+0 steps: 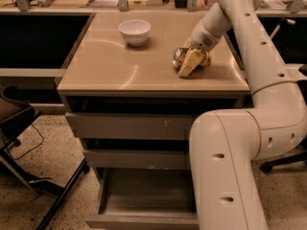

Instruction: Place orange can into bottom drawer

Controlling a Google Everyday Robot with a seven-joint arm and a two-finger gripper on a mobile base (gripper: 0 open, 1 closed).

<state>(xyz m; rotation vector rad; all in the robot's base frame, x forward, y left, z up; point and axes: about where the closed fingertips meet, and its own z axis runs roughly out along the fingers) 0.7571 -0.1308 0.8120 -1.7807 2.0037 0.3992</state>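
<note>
The orange can (178, 57) lies on its side on the tan cabinet top (115, 68), near the right front, silver end facing left. My gripper (192, 59) reaches down from the arm at the right and is closed around the can; one cream finger (187, 64) lies across its front, the other is hidden behind it. The can rests on the top. The bottom drawer (144, 193) stands pulled open at the foot of the cabinet, its grey floor bare; my arm's lower link (225, 176) covers its right part.
A white bowl (135, 31) stands on the top at the back, left of the can. Two shut grey drawers (129, 126) sit above the open one. A dark chair and its legs (19, 128) stand at the left on the speckled floor.
</note>
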